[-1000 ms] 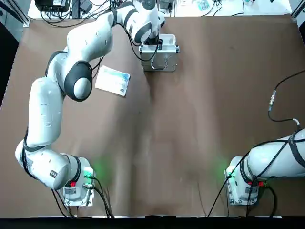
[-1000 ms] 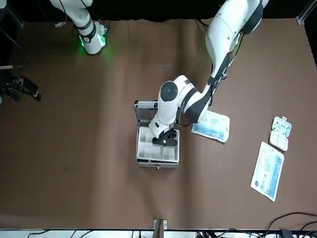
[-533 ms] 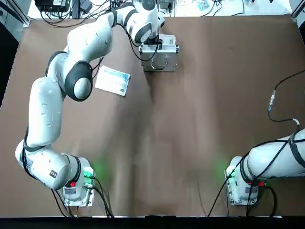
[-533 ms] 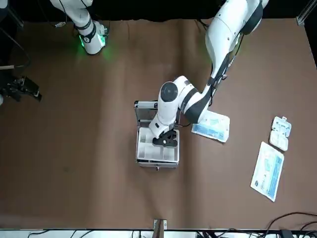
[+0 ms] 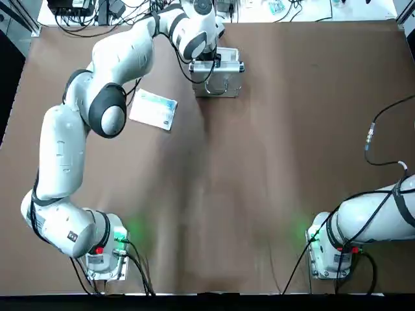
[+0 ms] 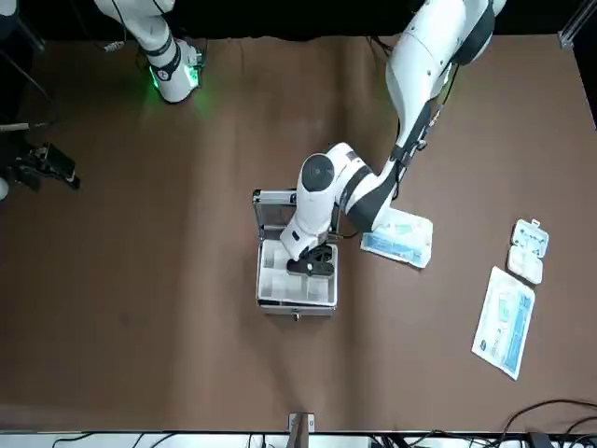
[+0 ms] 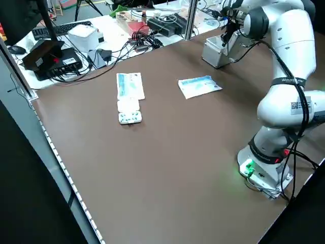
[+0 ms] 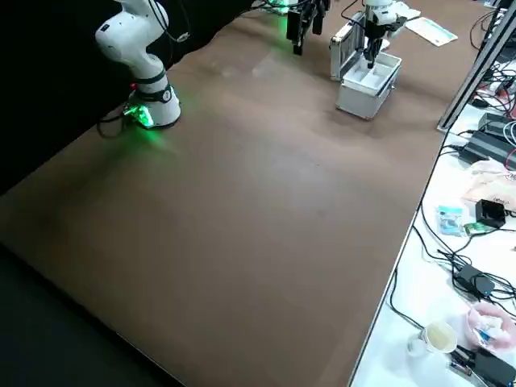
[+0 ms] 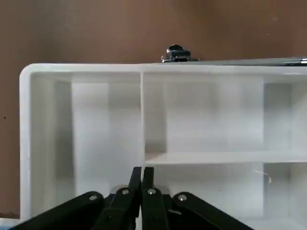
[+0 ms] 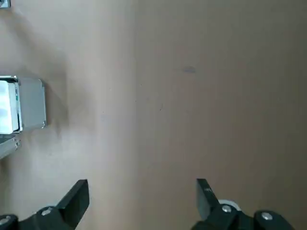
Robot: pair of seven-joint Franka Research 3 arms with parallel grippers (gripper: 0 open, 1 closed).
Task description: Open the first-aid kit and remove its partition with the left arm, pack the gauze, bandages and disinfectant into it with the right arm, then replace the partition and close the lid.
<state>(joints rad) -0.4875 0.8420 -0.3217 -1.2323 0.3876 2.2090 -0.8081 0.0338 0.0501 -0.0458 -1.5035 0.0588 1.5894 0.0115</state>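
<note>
Case (image 6: 297,280) open at the far middle of the bench (image 6: 187,327), lid (image 6: 275,209) raised. Left hand (image 9: 142,178) down inside it, fingers pinched narrow on a wall of the cream partition (image 9: 192,120), which sits in the case. Right hand (image 10: 141,201) hangs wide over bare bench, well apart. Printed packet (image 5: 154,109) lies left of the case.

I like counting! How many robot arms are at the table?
2. The left arm stretches across to the open silver case. The right arm stays folded near its base at the table's near edge.
</note>
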